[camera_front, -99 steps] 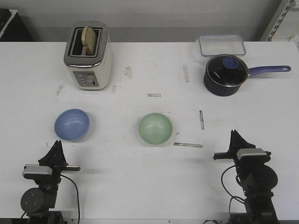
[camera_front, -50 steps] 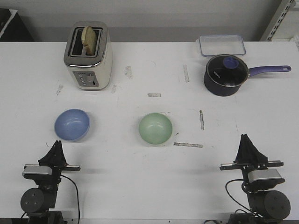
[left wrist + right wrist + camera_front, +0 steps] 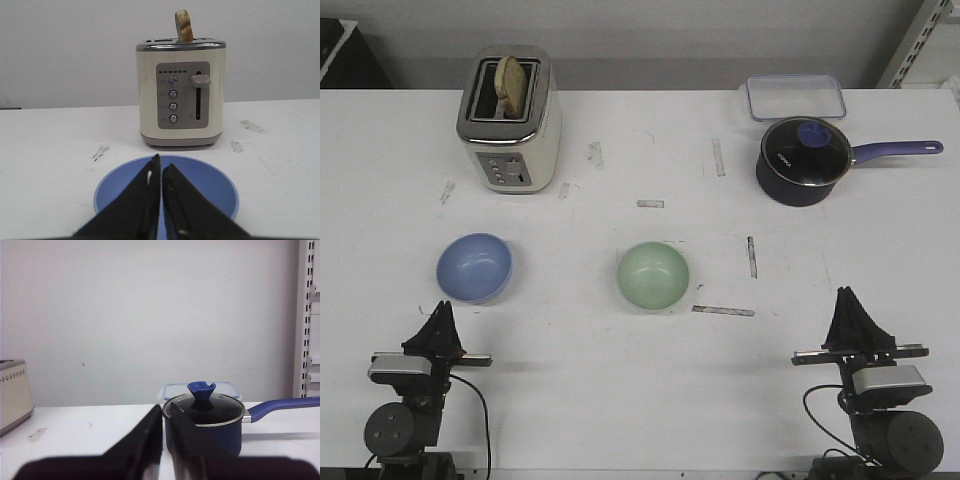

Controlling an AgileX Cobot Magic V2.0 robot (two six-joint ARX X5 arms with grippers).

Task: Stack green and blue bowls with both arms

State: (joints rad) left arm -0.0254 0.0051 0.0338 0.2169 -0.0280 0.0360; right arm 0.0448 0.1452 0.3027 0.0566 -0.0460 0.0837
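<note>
Since a second ago, only the right gripper (image 3: pixel 847 297) has shifted, swinging right and nearer; the left gripper (image 3: pixel 441 314) is unchanged. Both sets of fingers are clenched, grasping nothing. Blue bowl (image 3: pixel 474 267) sits near-left on the counter (image 3: pixel 620 400), green bowl (image 3: pixel 653 275) centre, well apart. Stacking has not begun.
</note>
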